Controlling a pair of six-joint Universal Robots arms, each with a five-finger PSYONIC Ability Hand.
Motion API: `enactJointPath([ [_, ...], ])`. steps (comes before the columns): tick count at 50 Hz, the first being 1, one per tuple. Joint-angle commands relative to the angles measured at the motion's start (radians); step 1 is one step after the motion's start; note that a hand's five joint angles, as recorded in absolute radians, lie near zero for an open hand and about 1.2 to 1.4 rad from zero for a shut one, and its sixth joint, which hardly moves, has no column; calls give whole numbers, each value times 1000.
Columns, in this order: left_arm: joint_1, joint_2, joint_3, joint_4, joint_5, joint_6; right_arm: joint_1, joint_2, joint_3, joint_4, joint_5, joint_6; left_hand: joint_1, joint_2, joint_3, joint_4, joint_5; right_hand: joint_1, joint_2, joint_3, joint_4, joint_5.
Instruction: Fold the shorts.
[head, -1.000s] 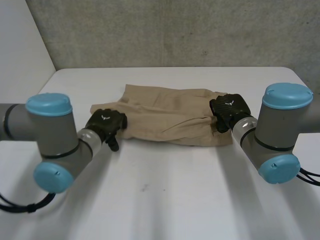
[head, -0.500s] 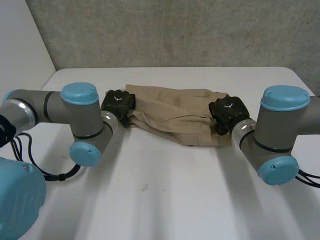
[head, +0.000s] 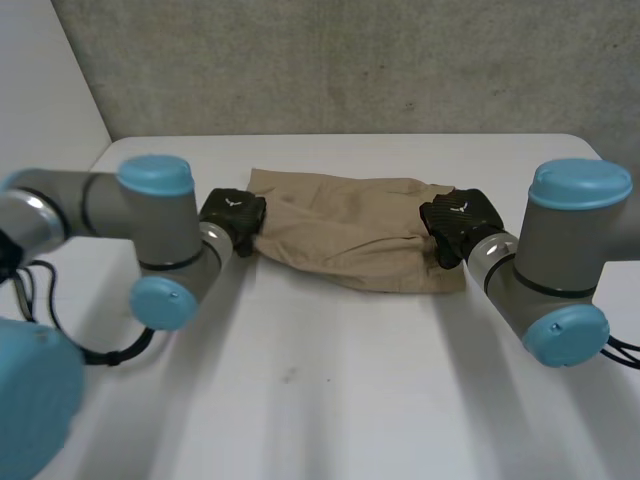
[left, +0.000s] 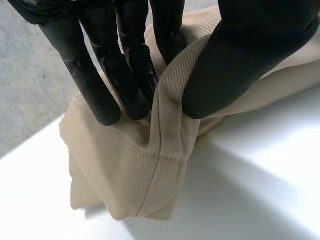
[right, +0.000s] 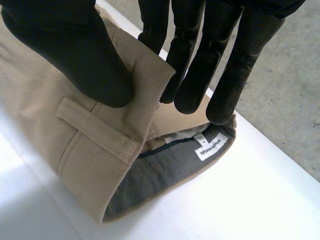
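Item: shorts (head: 352, 232), tan cloth, one pair; lying crumpled and stretched crosswise on the far half of the white table (head: 330, 400), one end at each hand; near edge uneven, surface creased.

Left hand (head: 233, 214): at the shorts' left end, arm reaching in low over the table; in the left wrist view the fingers (left: 130, 75) and thumb (left: 235, 60) are closed on a raised ridge of cloth, pinching it between them; a stitched hem runs below the pinch, and the end of the cloth hangs down in a bunch onto the table.

Right hand (head: 458, 222): at the shorts' right end; in the right wrist view the thumb (right: 75, 55) presses the outer face of the waistband (right: 142, 75) and the fingers (right: 192, 75) stand behind it, the band nipped between them.

Details at the right end: belt loop (right: 95, 131) just beneath the thumb; waist opening gaping, grey lining (right: 155, 175) exposed; small white label (right: 210, 146) sewn inside, its print too small to read.

Surroundings: grey concrete wall (head: 350, 60) behind the table.
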Motion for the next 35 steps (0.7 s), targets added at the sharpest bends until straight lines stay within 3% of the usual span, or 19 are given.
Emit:
enactJointPath([
  [1,-3,287,-237,-235,6,1,0,-71,6,169,2,-159,266,209,213,206,246,417,216,204,205,230],
  [6,8,554,-503,-326,8,94,-11,-129,46,310,-11,-228,266,209,213,206,246,417,216,204,205,230],
  [15,-6,826,-826,-457,8,273,-23,-274,205,528,-64,-426,266,209,213,206,246,417,216,204,205,230],
  [20,-81,945,-895,-622,96,276,-63,-376,313,665,-74,-543,266,209,213,206,246,417,216,204,205,230],
  [26,-94,975,-886,-663,178,282,-97,-419,354,740,-112,-627,266,209,213,206,246,417,216,204,205,230],
  [35,-34,809,-773,-521,163,290,-109,-374,318,628,-187,-552,266,209,213,206,246,417,216,204,205,230],
])
